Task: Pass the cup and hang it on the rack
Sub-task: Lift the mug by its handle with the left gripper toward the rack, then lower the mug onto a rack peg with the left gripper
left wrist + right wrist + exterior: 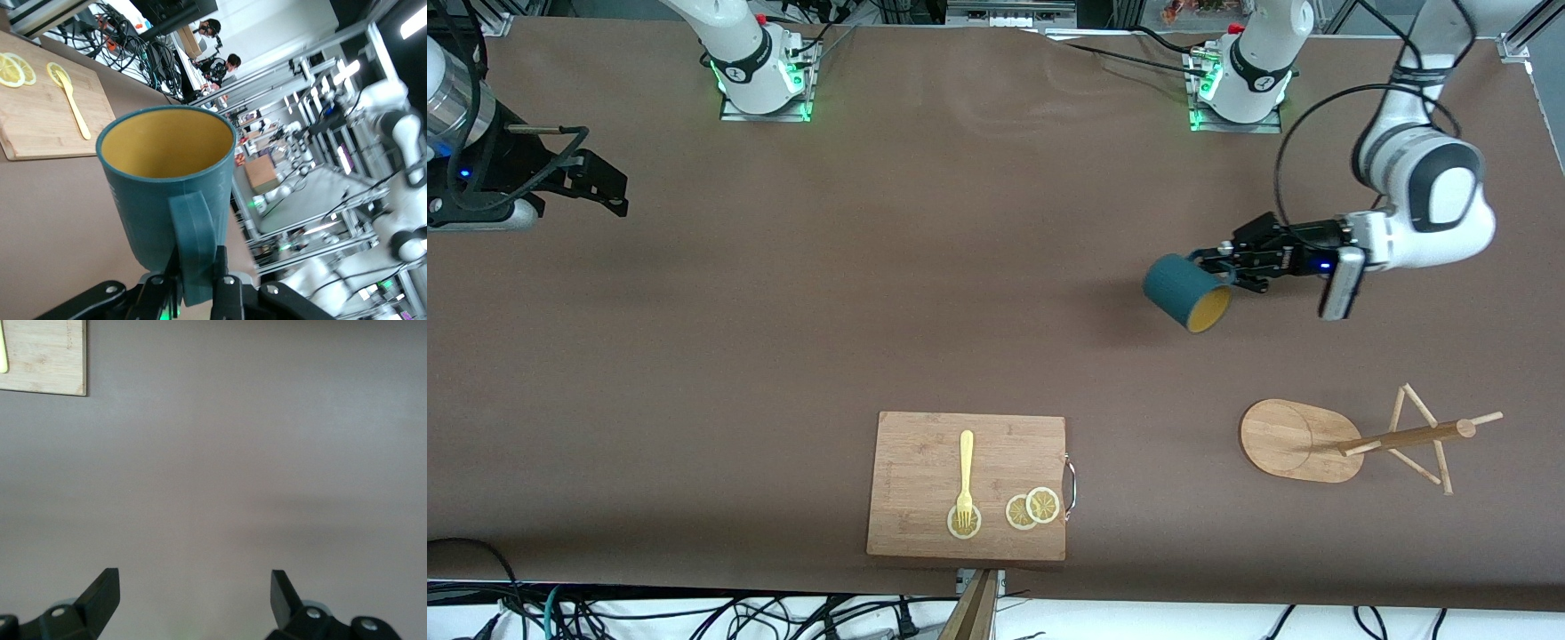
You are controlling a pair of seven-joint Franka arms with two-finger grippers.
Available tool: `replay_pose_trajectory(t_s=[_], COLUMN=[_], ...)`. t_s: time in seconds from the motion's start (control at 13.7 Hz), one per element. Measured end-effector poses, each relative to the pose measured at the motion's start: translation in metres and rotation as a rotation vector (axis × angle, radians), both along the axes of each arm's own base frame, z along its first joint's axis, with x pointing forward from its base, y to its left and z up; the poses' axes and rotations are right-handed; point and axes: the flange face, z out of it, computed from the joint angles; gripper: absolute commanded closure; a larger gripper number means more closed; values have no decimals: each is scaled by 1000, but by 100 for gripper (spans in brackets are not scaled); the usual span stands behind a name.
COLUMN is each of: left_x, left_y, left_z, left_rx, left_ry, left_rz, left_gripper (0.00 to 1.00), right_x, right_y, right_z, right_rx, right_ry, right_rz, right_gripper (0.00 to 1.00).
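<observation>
front view: cup [1187, 292] is held in the air by its handle in the left gripper [1224, 267], tilted with its mouth toward the camera, over bare table [871, 293] toward the left arm's end, while rack [1352, 440] is seen nearer the camera than the spot under the cup, and the right gripper [609, 187] is held waiting over the right arm's end. left wrist view: the teal handle [195, 247] is clamped between the fingers [223, 293], and a cutting board [40, 113] with a fork [73, 107] and lemon slices [13, 70] is seen past the cup. right wrist view: the right gripper's fingers [100, 593] are spread apart with nothing between them, over brown table, with one corner of the board showing.
</observation>
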Motion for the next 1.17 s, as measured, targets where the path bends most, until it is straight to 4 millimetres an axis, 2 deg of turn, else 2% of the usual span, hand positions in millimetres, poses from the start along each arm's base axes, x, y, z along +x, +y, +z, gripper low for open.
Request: replay_pose_trajectory(t_s=[0.15, 0.29, 0.66, 0.88, 1.17], left_x=[1, -5, -8, 0, 27], left_y=[32, 61, 109, 143, 186], left_z=[14, 16, -2, -17, -28], left_rx=[-59, -119, -270, -352, -382], left_ry=[127, 240, 420, 466, 466], left_rz=[25, 52, 95, 122, 135], left_gripper=[100, 100, 100, 100, 100], right_x=[1, 3, 8, 9, 9], right_y=[2, 3, 5, 12, 40], right_z=[-3, -6, -11, -12, -16], right_rx=[-1, -5, -29, -64, -125], right_ry=[5, 7, -1, -11, -24], right_rz=[3, 6, 13, 32, 91], right_gripper=[0, 0, 0, 0, 0])
